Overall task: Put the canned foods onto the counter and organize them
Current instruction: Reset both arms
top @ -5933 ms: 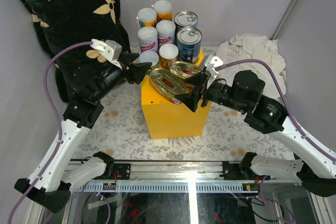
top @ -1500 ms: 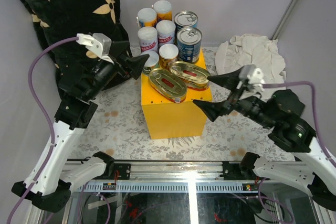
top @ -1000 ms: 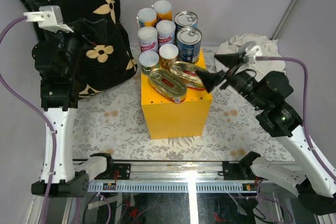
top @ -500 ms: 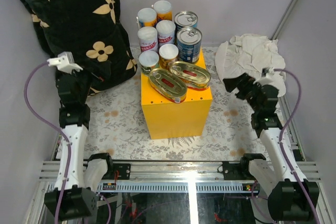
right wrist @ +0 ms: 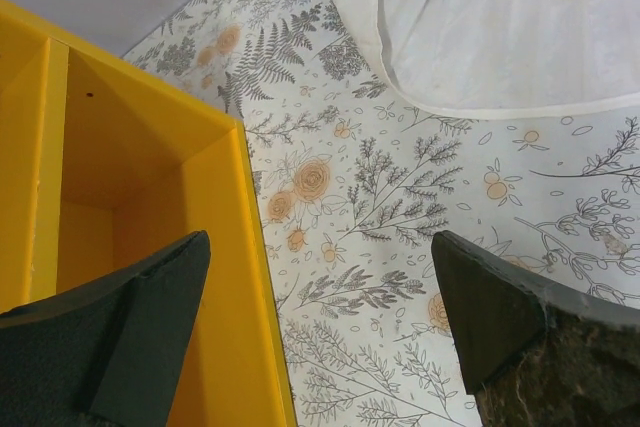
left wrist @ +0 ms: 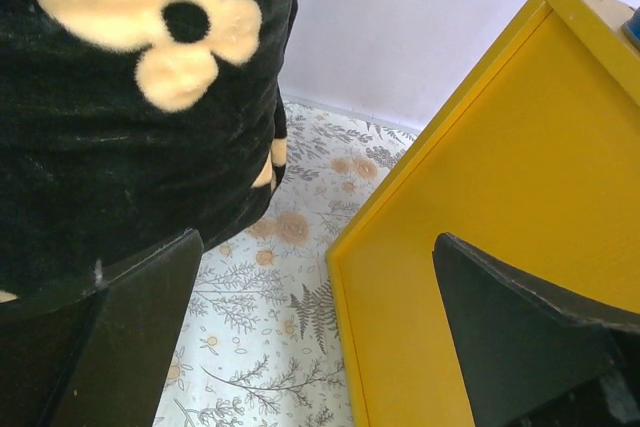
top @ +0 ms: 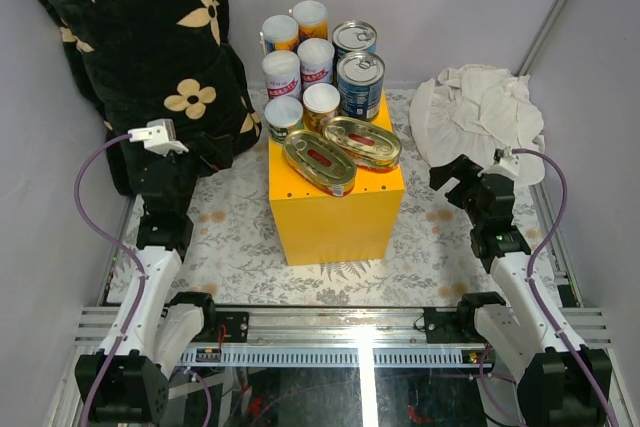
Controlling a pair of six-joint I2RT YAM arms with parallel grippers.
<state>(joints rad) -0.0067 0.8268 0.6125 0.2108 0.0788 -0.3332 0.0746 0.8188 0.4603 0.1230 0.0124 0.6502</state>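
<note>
The round and flat oval metal food tins [top: 321,97] sat grouped atop the bright yellow rectangular box [top: 335,219], while the left gripper [left wrist: 315,282] and right gripper [right wrist: 320,277] hung wide open and empty beside it, so placing looked done and only neatening seemed left.

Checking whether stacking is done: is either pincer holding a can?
No, the left pincer and right pincer both stand open and empty beside the yellow box.

In the overhead view the black pillow [top: 130,37] runs off the upper left edge. The labels on the cans [top: 283,72] are too small to read, and the rear ones sit partly hidden behind the front ones. In the left wrist view the yellow box [left wrist: 500,207] is cut by the right and bottom edges, and a blue sliver [left wrist: 634,22] at far right cannot be identified. In the right wrist view the white cloth [right wrist: 500,17] leaves the top right corner.
</note>
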